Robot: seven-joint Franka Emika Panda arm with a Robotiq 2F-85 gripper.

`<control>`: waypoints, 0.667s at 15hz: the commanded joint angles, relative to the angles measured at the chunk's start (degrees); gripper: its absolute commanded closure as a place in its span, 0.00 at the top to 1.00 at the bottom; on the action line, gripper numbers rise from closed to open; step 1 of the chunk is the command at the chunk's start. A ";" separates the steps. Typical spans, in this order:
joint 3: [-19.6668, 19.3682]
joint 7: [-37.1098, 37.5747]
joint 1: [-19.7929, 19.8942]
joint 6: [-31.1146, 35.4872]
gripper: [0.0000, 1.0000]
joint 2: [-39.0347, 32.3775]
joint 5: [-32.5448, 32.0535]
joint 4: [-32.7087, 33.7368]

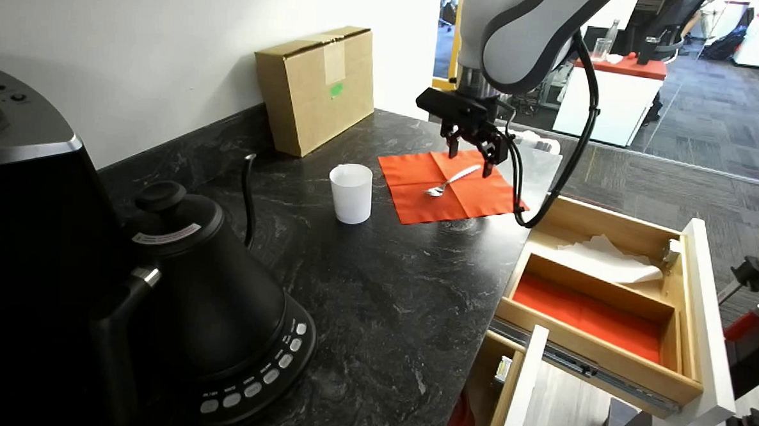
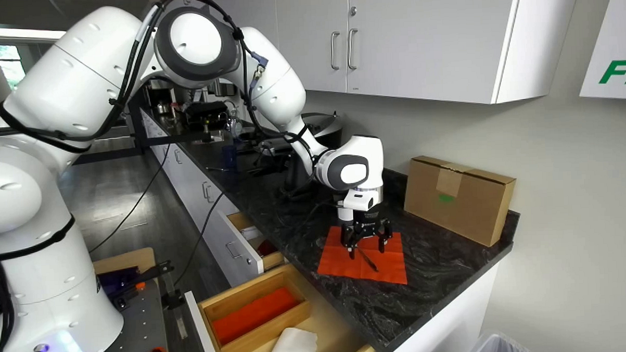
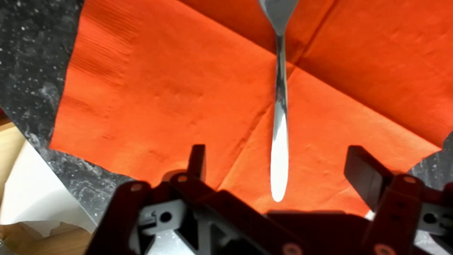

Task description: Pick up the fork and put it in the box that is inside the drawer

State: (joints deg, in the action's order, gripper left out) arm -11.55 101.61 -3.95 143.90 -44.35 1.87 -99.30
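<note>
Approach step, apparently: your pincer [image 3: 277,157] stood spread wide, gripping nothing, above one fork [image 3: 280,106] on one napkin [image 3: 212,88], the handle [image 3: 280,152] under its gap. Your next move likely called for lowering, then squeezing. Lower than the pincer, counted: two open drawers [image 1: 708,317] [image 1: 525,386], one containing one box [image 1: 606,293].

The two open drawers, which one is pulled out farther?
The drawer holding the red-bottomed wooden box; the neighbouring drawer is pulled out less.
</note>
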 commanded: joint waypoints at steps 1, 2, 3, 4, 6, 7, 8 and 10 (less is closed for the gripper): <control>0.65 -2.35 0.43 2.38 1.00 -1.75 0.24 0.78; 0.60 -2.67 0.26 2.34 1.00 -2.26 0.17 1.34; 0.55 -3.07 0.13 2.38 1.00 -2.74 0.13 1.85; 0.58 -3.48 0.10 2.47 1.00 -3.06 0.18 2.19; 0.69 -4.16 0.14 2.34 1.00 -3.72 0.42 2.98; 0.82 -4.39 0.26 2.13 1.00 -4.02 0.59 3.31; 0.83 -4.61 0.28 2.05 1.00 -4.22 0.64 3.52; 0.84 -5.02 0.38 1.84 1.00 -4.42 0.86 3.81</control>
State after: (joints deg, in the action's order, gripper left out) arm -10.98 97.87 -4.00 145.43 -47.93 1.95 -96.77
